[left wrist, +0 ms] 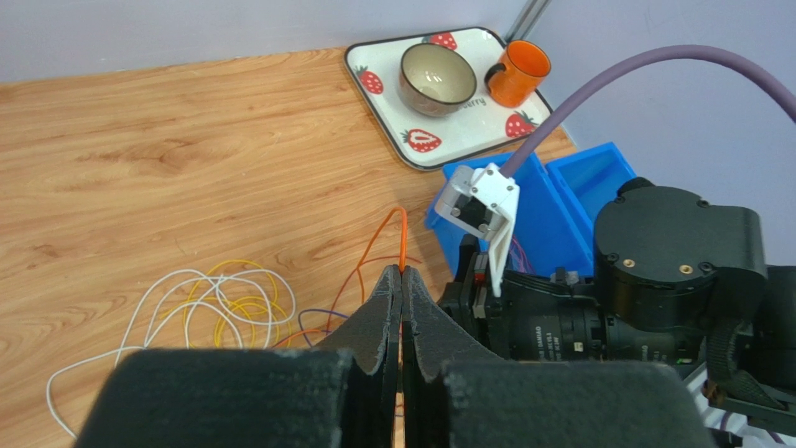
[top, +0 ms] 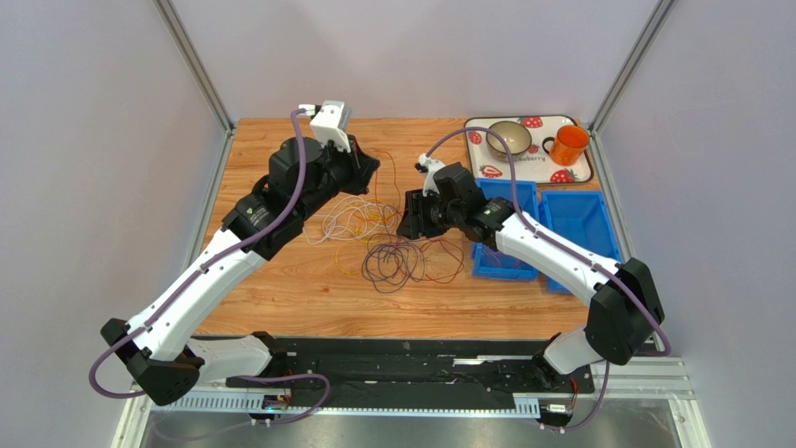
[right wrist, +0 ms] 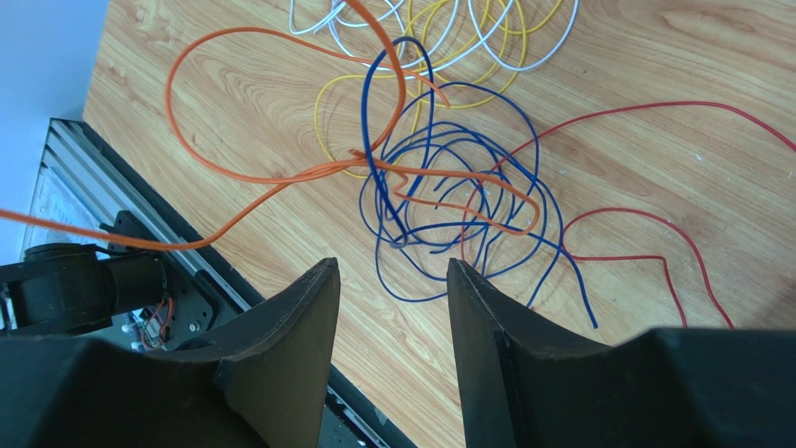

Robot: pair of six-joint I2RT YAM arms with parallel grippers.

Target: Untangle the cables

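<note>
Jaws pressed together on left gripper (left wrist: 402,280), pinching orange cable (left wrist: 403,241) at the tips; spread on right gripper (right wrist: 390,280), gripping nothing. Cables (top: 392,245) heaped between the grippers. Directly below right jaws: blue loops (right wrist: 434,219), orange strand crossing left-right through them. Nearer: right. On tray (left wrist: 388,117), only "berry" legible.

The cables (top: 392,254) lie in overlapping loops at the centre of the desk (top: 280,299), between the left gripper (left wrist: 402,275) at their far left and the right gripper (right wrist: 390,280) at their right. The tray (top: 537,174) occupies the far right corner, carrying the bowl (top: 509,137) left of the mug (top: 569,145). Two bins (top: 581,224) stand side by side directly in front of the tray.
</note>
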